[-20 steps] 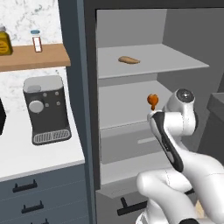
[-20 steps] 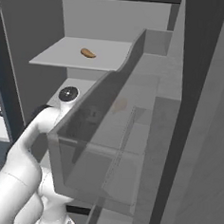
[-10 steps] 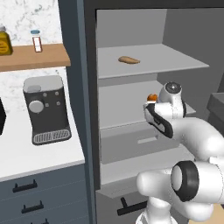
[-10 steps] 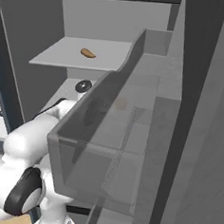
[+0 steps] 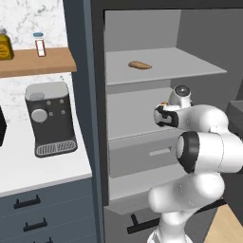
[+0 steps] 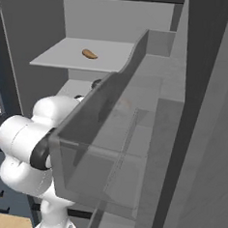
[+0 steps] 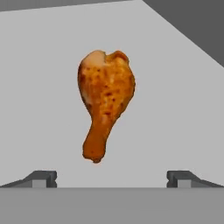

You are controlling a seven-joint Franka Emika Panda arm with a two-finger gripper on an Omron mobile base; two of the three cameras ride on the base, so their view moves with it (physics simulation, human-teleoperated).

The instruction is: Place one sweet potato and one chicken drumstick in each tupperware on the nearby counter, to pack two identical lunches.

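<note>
I see the gripper (image 7: 112, 177) spread wide, holding nothing, facing a chicken drumstick (image 7: 105, 124) on a grey shelf (image 7: 39, 78); contact seemingly none.

no text, label, brand, number or sign can be read in any view. the amber jar (image 5: 4, 46) and the small bottle (image 5: 40, 44) on the wooden shelf (image 5: 42, 62) at the upper left of the left base view carry pale patches that may be labels, but they are too small and blurred to make out. the coffee machine (image 5: 49, 118) at the left of that view shows a dial, with no legible markings.
</note>
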